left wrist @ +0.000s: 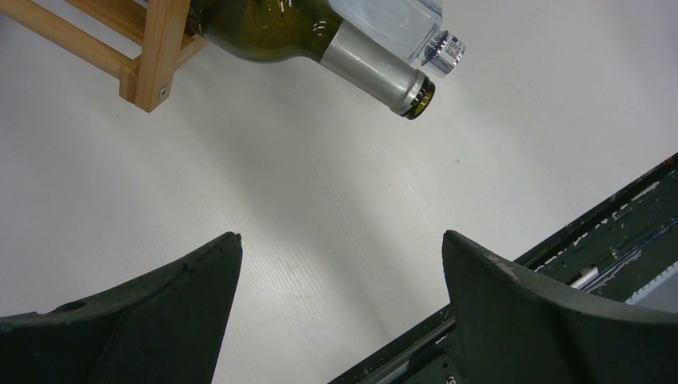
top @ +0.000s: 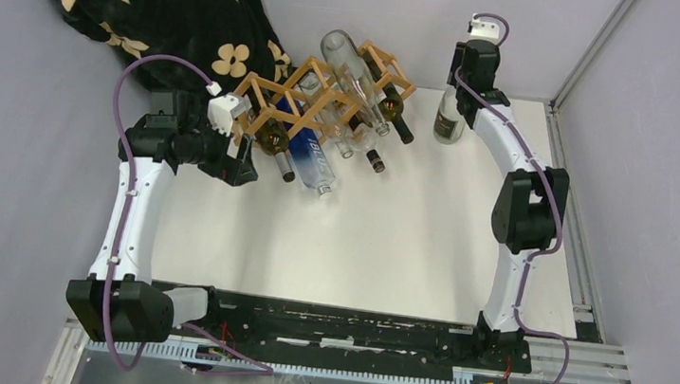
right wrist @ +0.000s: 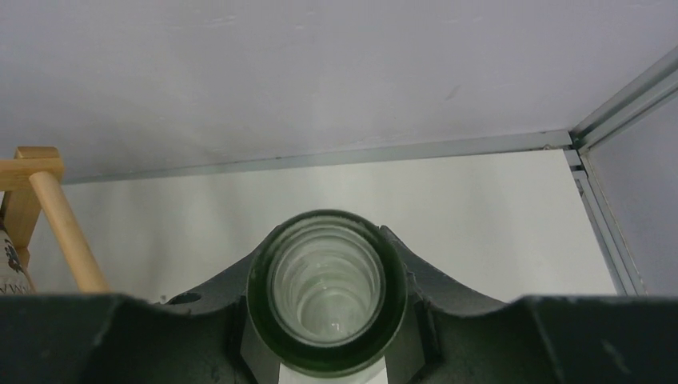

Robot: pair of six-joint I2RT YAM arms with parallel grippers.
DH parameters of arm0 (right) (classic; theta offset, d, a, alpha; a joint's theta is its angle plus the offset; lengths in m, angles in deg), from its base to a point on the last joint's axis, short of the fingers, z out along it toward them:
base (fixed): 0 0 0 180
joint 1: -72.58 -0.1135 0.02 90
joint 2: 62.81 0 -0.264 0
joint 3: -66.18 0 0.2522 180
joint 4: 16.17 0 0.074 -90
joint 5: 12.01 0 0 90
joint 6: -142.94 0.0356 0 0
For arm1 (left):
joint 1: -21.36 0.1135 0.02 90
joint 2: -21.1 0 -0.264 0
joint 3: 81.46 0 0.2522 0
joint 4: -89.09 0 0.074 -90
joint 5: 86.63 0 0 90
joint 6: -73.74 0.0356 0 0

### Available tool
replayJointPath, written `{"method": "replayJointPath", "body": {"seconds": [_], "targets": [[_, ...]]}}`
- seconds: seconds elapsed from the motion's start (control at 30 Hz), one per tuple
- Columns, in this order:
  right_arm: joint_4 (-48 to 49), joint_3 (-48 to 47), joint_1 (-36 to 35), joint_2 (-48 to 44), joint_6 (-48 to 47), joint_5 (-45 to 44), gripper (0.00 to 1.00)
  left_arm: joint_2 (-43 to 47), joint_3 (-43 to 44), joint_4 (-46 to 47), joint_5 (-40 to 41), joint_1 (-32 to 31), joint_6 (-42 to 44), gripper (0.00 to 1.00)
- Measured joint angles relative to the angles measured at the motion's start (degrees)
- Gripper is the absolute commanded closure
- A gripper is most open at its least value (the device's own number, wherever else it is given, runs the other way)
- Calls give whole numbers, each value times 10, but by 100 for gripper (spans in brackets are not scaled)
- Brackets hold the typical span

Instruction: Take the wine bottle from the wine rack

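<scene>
Left arm: base at 7 o'clock of the table (top: 388, 245), forearm climbing toward 10 o'clock, wrist turned toward 3 o'clock.
Left gripper (top: 242, 165): fingers spread wide apart over bare tabletop, just beside the near-left corner of the wine rack (top: 322, 95).
Right arm: base at 5 o'clock, elbow bowed out toward 3 o'clock, wrist arched back in to 1 o'clock and pointing nearly level toward the back wall.
Right gripper (top: 466, 86): clamped on the neck of the wine bottle (top: 449, 120).
Wine bottle: upright at 1 o'clock, out of the rack and apart from it on its 3 o'clock side. Cannot tell whether the base rests on the table.
Wine rack: at 12 o'clock, with several bottles lying in its cells, necks toward 5 o'clock.
Top view only: both arms whole, plus a black cloth (top: 146, 0) with cream flowers at 11 o'clock, behind the rack.
Left wrist view only: close up at 12 o'clock of the frame, a dark green bottle (left wrist: 280, 24) with a silver foil neck, and a clear bottle (left wrist: 400, 20) with a silver cap just behind it — both poking past the rack's wooden corner.
Right wrist view only: the held bottle's open mouth seen end-on, dark fingers (right wrist: 200, 328) hugging both sides — a rack stick at 9 o'clock.
</scene>
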Motion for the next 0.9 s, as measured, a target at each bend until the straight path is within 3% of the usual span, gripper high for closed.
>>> {"method": "replayJointPath", "body": {"seconds": [0.37,0.47,0.7,0.9], "targets": [[61,-38,0,49,9,36,99,0,0,-2,-5,0,0,0],[74,-43,0,58,10,43,83,-3,0,-2,-7,0,0,0],[118,-1,-2,44,12,58,28,-14,4,-6,-9,0,0,0],[129,61,-7,-7,25,67,3,-19,8,-16,-7,0,0,0]]}}
